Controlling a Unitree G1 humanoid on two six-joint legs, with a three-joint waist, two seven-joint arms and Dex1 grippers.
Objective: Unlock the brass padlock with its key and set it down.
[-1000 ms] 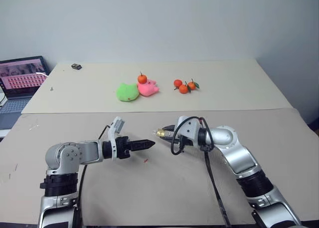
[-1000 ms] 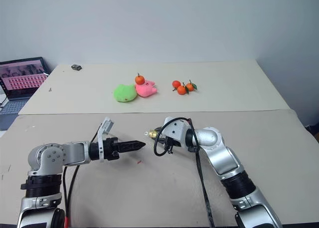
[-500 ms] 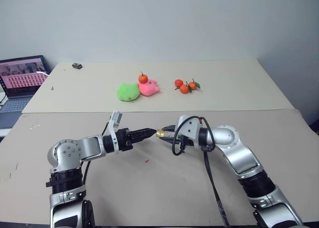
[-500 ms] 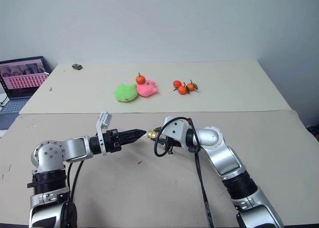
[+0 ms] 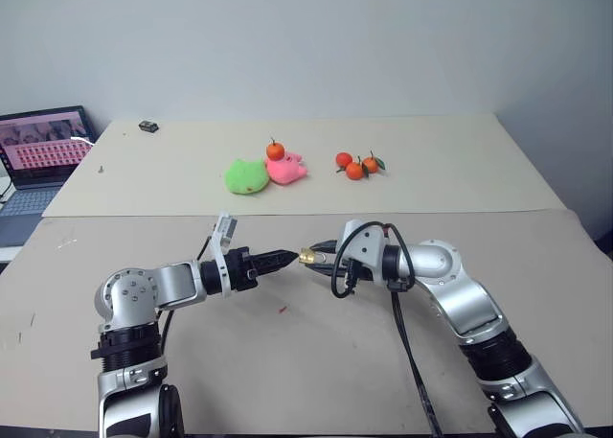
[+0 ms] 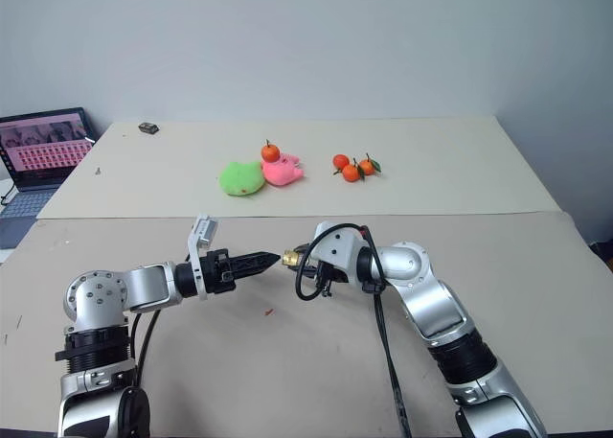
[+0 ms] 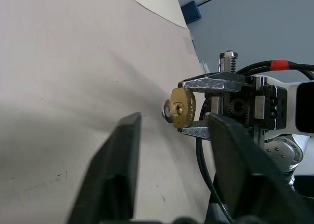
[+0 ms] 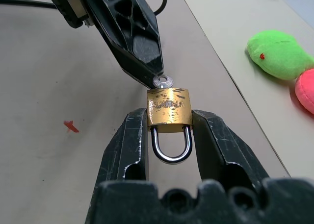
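R jaws clamp brass padlock (image 8: 169,112), key (image 8: 163,81) inserted

Right gripper (image 8: 169,123) clamps brass padlock (image 8: 169,112); left gripper's fingertips (image 8: 156,76) close in on key (image 8: 162,81)

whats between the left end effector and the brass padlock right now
Only the key, seated in the brass padlock. In the right wrist view the left end effector closes in on the key's head, while the right end effector clamps the padlock's body.

Far desk (image 5: 431,184): green plush (image 5: 245,177) touching pink plush (image 5: 285,171), orange (image 5: 275,151) on top; 3 oranges (image 5: 356,164) nearby. Laptop (image 5: 38,150) far left.
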